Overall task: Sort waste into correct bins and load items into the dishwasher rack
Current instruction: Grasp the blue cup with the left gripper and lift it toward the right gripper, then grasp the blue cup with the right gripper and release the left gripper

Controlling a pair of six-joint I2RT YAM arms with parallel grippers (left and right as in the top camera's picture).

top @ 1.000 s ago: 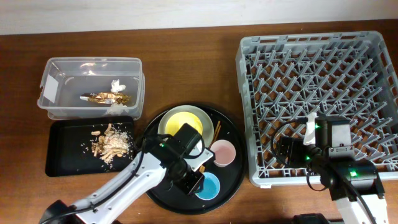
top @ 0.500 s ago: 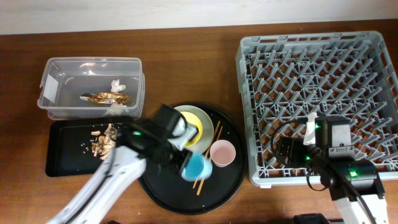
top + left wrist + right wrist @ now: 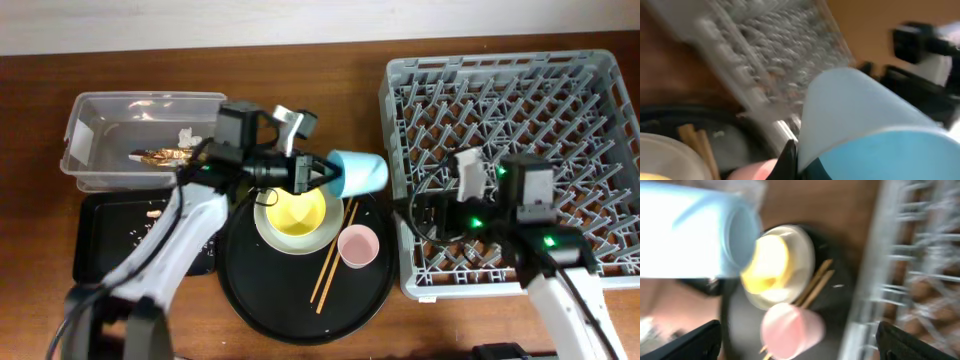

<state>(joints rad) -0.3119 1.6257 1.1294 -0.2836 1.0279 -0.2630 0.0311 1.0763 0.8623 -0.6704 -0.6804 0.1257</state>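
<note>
— Overhead first: the rack (image 3: pixel 510 150) takes up the right side?
— Yes. The right gripper (image 3: pixel 800 341) hangs at its left edge, fingers spread wide, gripping nothing.
— And the round tray (image 3: pixel 262 305)?
— It carries the bowl (image 3: pixel 262 226) with the yellow bowl (image 3: pixel 297 212) inside, plus chopsticks (image 3: pixel 332 258) and the pink cup (image 3: pixel 358 245).
— The tub (image 3: pixel 100 120)?
— Wrapper (image 3: pixel 160 156) and tissue (image 3: pixel 186 136) lie in it.
— Where's the blue cup (image 3: pixel 358 172)?
— In the air on its side, between tray and rack, clamped in the left gripper (image 3: pixel 322 172).
</note>
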